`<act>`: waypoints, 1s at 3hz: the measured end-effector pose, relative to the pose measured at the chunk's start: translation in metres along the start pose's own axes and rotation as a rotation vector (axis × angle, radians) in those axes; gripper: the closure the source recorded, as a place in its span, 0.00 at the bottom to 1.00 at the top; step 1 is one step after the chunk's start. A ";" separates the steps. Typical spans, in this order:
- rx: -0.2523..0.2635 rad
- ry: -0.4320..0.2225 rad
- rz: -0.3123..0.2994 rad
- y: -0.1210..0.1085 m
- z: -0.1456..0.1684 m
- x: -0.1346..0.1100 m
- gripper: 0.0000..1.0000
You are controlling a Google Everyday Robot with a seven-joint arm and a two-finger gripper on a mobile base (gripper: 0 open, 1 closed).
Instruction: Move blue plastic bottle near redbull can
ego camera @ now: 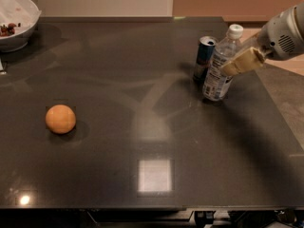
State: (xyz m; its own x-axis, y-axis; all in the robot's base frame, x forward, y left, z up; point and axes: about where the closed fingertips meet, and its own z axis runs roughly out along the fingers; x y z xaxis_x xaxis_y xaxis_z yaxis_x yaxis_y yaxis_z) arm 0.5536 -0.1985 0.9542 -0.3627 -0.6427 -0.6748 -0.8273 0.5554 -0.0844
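Note:
The blue plastic bottle (pixel 220 70) is clear with a white cap and a white-blue label. It stands tilted at the right back of the dark table, its base on the surface. The redbull can (pixel 204 57), blue and silver, stands upright just left of and behind the bottle, almost touching it. My gripper (pixel 240 63) reaches in from the right edge. Its tan fingers (pixel 242 62) are closed around the bottle's upper body.
An orange (pixel 60 118) lies at the left middle of the table. A white bowl (pixel 16 20) with some dark bits in it sits at the far left corner. The table's right edge (pixel 280 122) runs close beside the bottle.

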 end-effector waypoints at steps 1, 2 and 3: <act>0.008 -0.001 0.029 -0.019 0.003 0.004 1.00; 0.004 -0.005 0.047 -0.031 0.007 0.007 0.83; -0.001 -0.010 0.062 -0.039 0.011 0.008 0.58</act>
State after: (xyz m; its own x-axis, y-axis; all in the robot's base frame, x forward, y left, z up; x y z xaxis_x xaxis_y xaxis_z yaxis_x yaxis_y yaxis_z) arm 0.5879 -0.2196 0.9434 -0.4089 -0.6020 -0.6858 -0.8039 0.5933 -0.0415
